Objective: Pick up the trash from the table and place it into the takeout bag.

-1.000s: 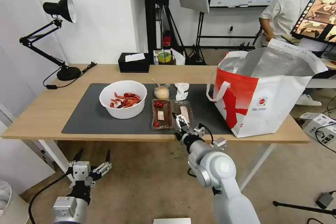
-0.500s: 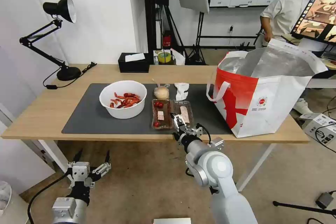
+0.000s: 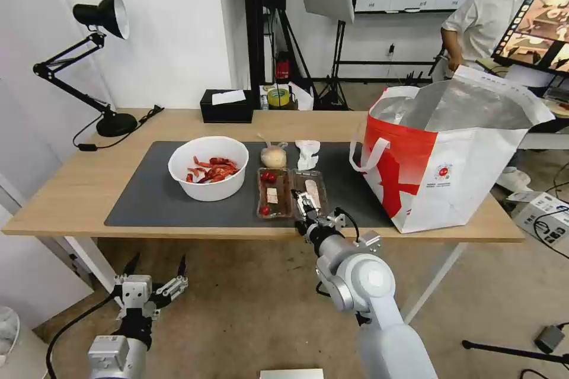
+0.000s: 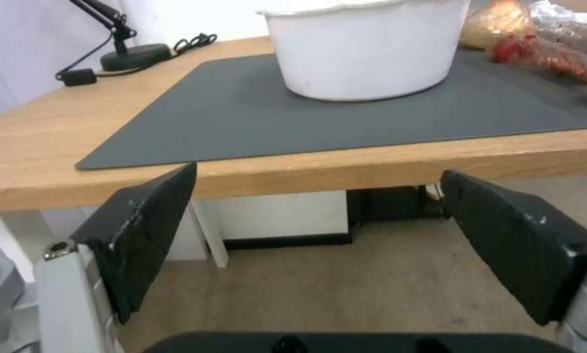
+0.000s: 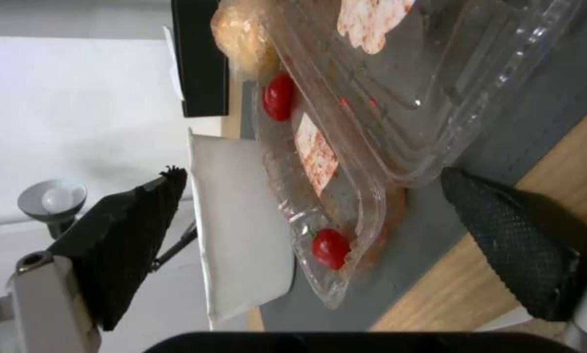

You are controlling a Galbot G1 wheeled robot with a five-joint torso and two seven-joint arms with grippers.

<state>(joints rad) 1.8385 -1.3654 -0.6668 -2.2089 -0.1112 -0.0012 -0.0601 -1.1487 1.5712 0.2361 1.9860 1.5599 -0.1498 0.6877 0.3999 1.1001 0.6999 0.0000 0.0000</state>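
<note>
Where the view begins nearest the robot, the left hand (image 3: 155,284) hangs at about bench-top height in front of the bench (image 3: 71,189), fingers (image 4: 143,235) spread apart and holding nothing.

Right hand (image 3: 306,201): raised at the bench's near edge, tips over the near end of the clear tray (image 3: 290,192). Fingers (image 5: 522,240) spread wide, one on each side of the tray's near end in the right wrist view; whether either touches the plastic cannot be told.

Dark grey mat (image 3: 148,201): lies along the middle of the bench and carries all the trash.

Clear tray: two compartments side by side, small red round bits and pale scraps inside, lying flat near the mat's front edge.

White bowl (image 3: 208,167): to the left of the tray, upright, red shells inside.

Small bag with beige filling (image 3: 273,157): just behind the tray's left compartment.

Crumpled white tissue (image 3: 307,153): beside that small bag, on its right.

Takeout bag (image 3: 450,160): white and red, silver lining, standing upright and open at the right end of the bench, well apart from the bowl, its loop handle hanging on the side facing the tray.

Black tissue box (image 3: 226,106): at the far edge of the bench.

Tape roll (image 3: 277,96): just right of the box.

Black desk lamp (image 3: 89,59): at the far left corner.
</note>
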